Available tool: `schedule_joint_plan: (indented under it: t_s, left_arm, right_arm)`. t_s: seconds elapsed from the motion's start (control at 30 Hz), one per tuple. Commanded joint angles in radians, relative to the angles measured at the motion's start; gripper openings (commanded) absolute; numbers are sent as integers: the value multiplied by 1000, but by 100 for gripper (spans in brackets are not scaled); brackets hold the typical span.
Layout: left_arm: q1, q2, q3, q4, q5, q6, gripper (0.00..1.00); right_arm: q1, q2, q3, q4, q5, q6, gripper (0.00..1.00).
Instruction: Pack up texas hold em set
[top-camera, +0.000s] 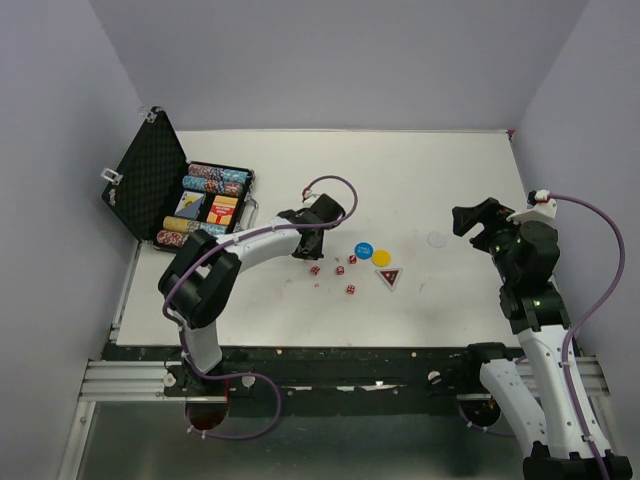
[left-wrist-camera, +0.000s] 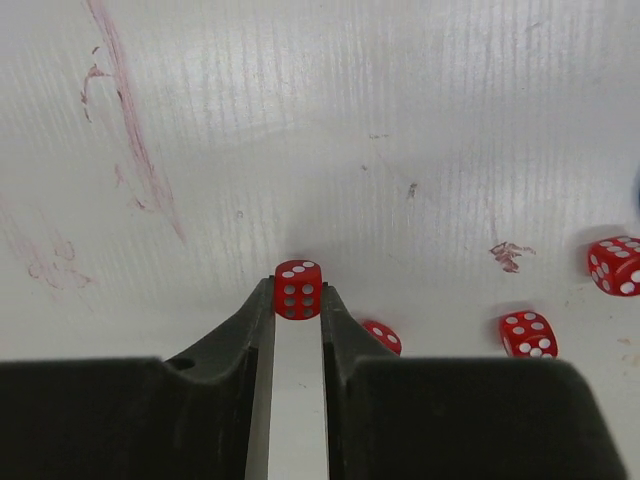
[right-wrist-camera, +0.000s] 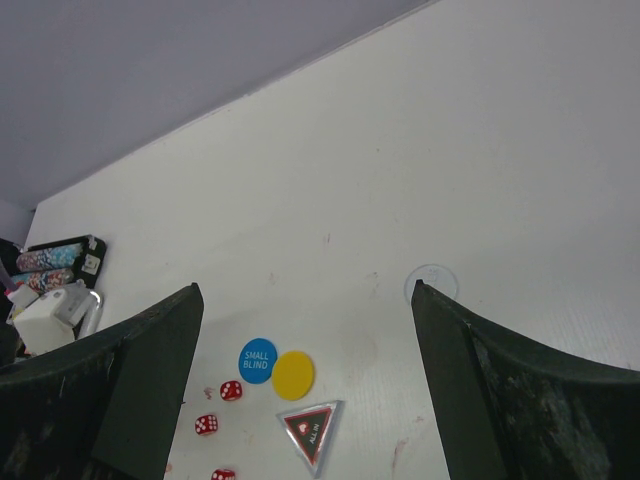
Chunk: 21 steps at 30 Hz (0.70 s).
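The case (top-camera: 150, 185) lay open at the surface's (top-camera: 450, 180) far left corner, chips (top-camera: 215, 178) and cards (top-camera: 222, 208) inside. Left fingers (left-wrist-camera: 240, 340) pinched a die (left-wrist-camera: 298, 290); right fingers (right-wrist-camera: 140, 370) stood wide, empty.

Your top camera sits high behind the arm bases and looks down and forward over the whole table (top-camera: 450, 180), with the open case (top-camera: 150, 185) at far left. Your left wrist camera is very close to the tabletop. It looks along its own fingers (left-wrist-camera: 230, 350) at a red die (left-wrist-camera: 298, 290) between the tips, with loose dice (left-wrist-camera: 528, 335) at right. Your right wrist camera is higher and further back, facing far-left across the table. It shares those loose dice with the left wrist. With the top view it shares the blue disc (right-wrist-camera: 258, 360), yellow disc (right-wrist-camera: 294, 375), triangular token (right-wrist-camera: 310, 432) and the case's edge.
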Motion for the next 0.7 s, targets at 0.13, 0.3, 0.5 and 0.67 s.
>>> schedule_joint_plan:
  t_s: [0.13, 0.3, 0.5, 0.67]
  left_arm:
    - [102, -259, -11, -49, 0, 182, 19]
    - [306, -308, -19, -46, 132, 317, 20]
    - [464, -264, 42, -37, 151, 418, 20]
    - [538, -193, 159, -52, 194, 541, 20]
  right_arm:
    - [-6, 1, -4, -10, -22, 2, 93]
    - [-6, -8, -1, -12, -22, 0, 93]
    - [-6, -15, -1, -4, -22, -2, 93]
    - [-6, -18, -10, 5, -22, -3, 93]
